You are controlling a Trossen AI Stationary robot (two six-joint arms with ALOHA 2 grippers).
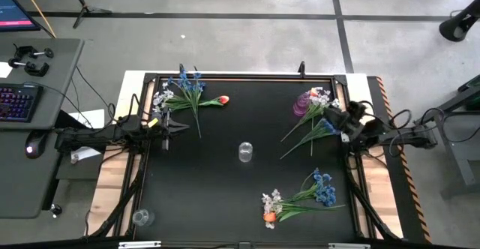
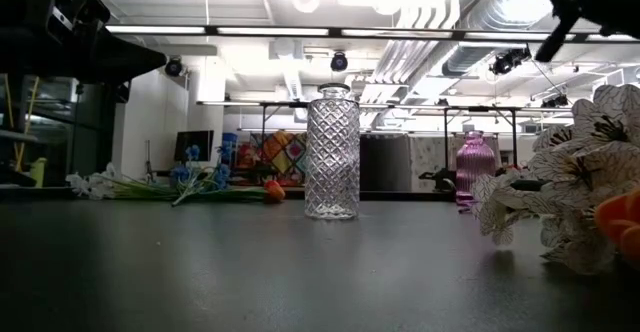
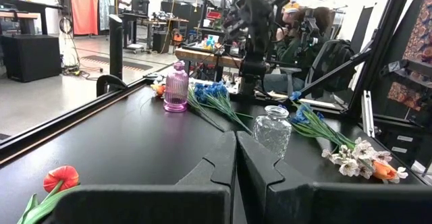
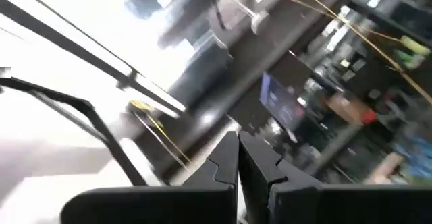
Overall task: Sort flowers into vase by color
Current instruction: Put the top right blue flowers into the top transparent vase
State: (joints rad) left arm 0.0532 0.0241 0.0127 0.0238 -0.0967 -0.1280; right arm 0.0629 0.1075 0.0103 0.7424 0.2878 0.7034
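The closed, empty left gripper [image 1: 182,127] is positioned just beside the blue-and-white flower bunch with orange tulip [image 1: 187,91], stems pointing toward it. The right gripper [image 1: 335,116], closed and empty, is held near the purple glass vase [image 1: 304,103].

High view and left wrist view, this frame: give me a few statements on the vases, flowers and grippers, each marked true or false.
1. The clear glass vase stands upright near the middle of the table. True.
2. The clear glass vase already holds flowers. False: it is empty.
3. The pink vase stands on the right arm's side of the table. True.
4. The left gripper holds a flower stem. False: its fingers are shut on nothing.
5. An orange tulip lies in the flower bunch near the left arm. True.
6. The right gripper is wide open. False: its fingers are together.
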